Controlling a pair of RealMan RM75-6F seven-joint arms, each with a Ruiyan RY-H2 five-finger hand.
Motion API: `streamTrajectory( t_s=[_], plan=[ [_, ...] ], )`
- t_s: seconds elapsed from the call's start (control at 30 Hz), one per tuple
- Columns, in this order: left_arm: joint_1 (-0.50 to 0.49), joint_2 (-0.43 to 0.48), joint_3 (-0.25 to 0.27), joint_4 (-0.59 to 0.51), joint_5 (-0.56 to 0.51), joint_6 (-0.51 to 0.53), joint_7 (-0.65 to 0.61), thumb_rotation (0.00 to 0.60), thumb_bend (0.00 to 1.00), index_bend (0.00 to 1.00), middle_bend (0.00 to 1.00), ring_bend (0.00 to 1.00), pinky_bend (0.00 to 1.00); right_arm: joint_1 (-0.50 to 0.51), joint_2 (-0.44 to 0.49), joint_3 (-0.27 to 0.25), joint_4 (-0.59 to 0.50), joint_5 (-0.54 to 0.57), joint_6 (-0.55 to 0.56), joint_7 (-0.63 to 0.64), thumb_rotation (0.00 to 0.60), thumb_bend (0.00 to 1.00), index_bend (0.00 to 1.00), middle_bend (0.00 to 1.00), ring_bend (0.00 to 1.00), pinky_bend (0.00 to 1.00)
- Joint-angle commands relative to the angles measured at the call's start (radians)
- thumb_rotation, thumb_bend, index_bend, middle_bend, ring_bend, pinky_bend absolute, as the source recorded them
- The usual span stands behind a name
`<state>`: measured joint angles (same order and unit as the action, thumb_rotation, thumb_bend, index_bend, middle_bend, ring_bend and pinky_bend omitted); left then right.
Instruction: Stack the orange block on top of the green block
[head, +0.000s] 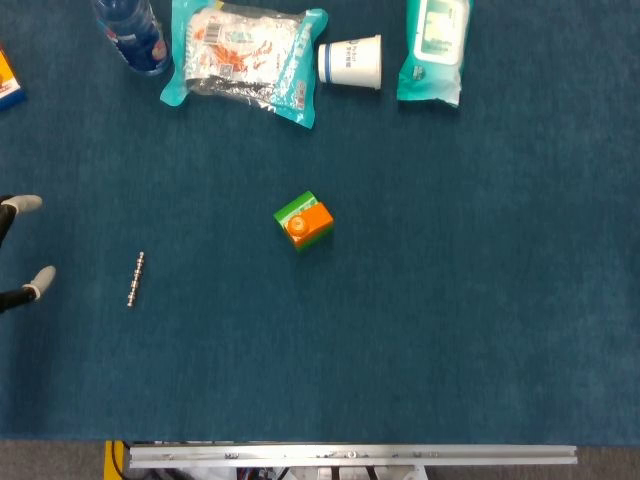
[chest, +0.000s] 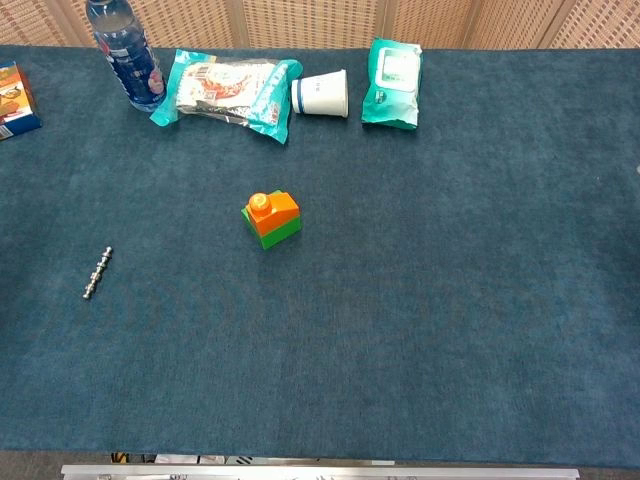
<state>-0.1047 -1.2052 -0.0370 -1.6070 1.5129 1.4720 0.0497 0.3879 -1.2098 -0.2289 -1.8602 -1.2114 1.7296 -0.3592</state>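
Orange block (chest: 272, 208) sits on green block (chest: 275, 231), table centre. My left fingertips (head: 30, 203) at nine o'clock, apart, empty; right hand unseen. Best: don't disturb stack.

Matt blue cloth table cover (chest: 450, 300), glossy plastic orange block (chest: 274, 209), shiny metal rod (chest: 96, 272), crinkly foil packet (chest: 225, 86)

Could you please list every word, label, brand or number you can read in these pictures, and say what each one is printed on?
No text here can be read with confidence.
Paper cup: dark print on its side, too small to read.
Snack bag: printed label, blurred.
Wipes pack: white label, illegible.
Water bottle: red and blue label, illegible.
Orange box at the table's left edge: cut off, unreadable.
The orange block and green block carry no print.
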Motion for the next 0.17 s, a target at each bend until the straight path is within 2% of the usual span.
streamTrajectory(
  t_s=[0.03, 0.17],
  plan=[
    [0.001, 0.0, -0.002, -0.004, -0.003, 0.003, 0.002, 0.6, 0.16, 0.28, 0.33, 0.28, 0.25, -0.051, 0.007, 0.004, 0.026, -0.04, 0.02, 0.026, 0.6, 0.25, 0.14, 0.3, 0.14, 0.21],
    [0.004, 0.001, 0.0, -0.009, -0.001, 0.009, 0.004, 0.6, 0.16, 0.27, 0.33, 0.28, 0.25, -0.09, 0.01, 0.022, 0.032, -0.07, 0.021, 0.035, 0.6, 0.25, 0.14, 0.3, 0.14, 0.21]
  ],
)
